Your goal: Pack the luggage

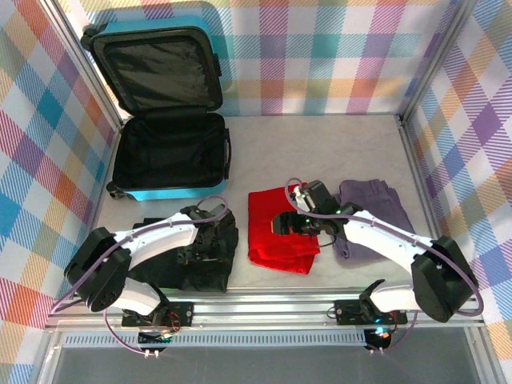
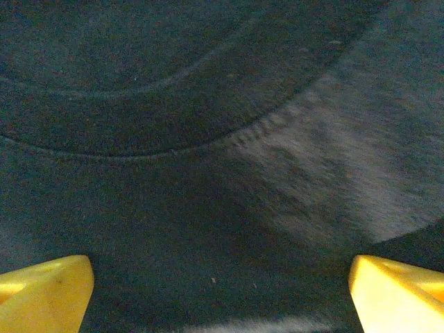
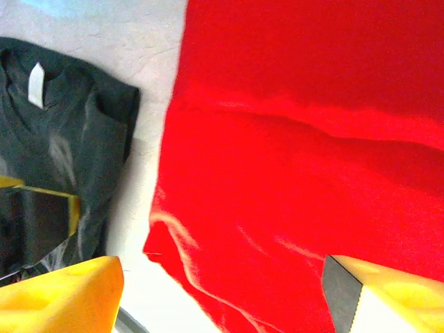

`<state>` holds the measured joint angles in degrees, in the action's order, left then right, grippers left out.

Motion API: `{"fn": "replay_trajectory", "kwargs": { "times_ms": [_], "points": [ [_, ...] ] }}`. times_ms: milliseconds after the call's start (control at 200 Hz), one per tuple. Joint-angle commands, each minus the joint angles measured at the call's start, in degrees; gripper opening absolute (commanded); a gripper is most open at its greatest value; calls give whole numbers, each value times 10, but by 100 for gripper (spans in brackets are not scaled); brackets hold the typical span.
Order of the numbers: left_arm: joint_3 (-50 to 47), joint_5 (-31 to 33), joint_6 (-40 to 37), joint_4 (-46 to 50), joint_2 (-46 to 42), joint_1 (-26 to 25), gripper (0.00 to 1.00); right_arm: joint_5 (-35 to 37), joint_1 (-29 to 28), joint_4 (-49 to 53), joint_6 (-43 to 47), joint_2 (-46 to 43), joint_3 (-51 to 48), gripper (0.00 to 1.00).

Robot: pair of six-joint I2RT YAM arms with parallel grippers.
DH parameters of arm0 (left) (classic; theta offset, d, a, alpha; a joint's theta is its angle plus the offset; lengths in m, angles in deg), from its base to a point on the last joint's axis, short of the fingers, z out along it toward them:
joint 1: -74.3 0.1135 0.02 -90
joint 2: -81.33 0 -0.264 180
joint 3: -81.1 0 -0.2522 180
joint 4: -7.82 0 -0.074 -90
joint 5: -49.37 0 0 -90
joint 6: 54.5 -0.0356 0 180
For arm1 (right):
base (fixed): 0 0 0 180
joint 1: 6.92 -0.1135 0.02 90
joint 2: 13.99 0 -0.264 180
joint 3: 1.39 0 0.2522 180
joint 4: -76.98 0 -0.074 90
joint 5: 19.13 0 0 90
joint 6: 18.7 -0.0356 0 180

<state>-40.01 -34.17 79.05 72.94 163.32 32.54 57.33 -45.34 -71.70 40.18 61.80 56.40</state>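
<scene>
Grey worktop (image 1: 320, 152) boxed in by pastel plaid walls (image 1: 336, 56), and both arms are down over the laundry along the near edge. At the near-left corner, the left claw (image 1: 206, 238) sits right on top of the crumpled black cotton T-shirt (image 1: 216, 276). Its wrist view has the yellow fingertips (image 2: 45, 295) spread wide with dark fabric and a collar seam between them. It's released and holding nothing, which looks like a line-up for a pinch. Just beside it, mid-edge, the right claw (image 1: 288, 222) hangs low over the folded red cloth garment (image 1: 268, 248), its fingers also well apart and gripping nothing. The folded edge lies under it, likely the spot to grab. Beyond its wrist lies a folded purple garment (image 1: 376, 200), untouched, toward the right side. Far off in the far-left corner waits the small turquoise hard-shell suitcase (image 1: 160, 194). Its lid is propped upright against the back wall, the black-lined base is flat and nothing is packed inside. It stands wide open, so clothes should drop straight in.
</scene>
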Motion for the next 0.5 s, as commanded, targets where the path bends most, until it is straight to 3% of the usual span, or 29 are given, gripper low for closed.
{"fn": "replay_trajectory", "kwargs": {
  "times_ms": [0,190,495],
  "points": [
    [-27,-28,3,-87,12,13,94,3,-18,-26,-20,11,17,77],
    [-24,-42,-49,-207,60,19,94,4,-26,-37,-30,31,27,77],
    [44,-66,-94,-277,168,34,93,27,-14,-17,-23,148,96,78]
  ]
}}
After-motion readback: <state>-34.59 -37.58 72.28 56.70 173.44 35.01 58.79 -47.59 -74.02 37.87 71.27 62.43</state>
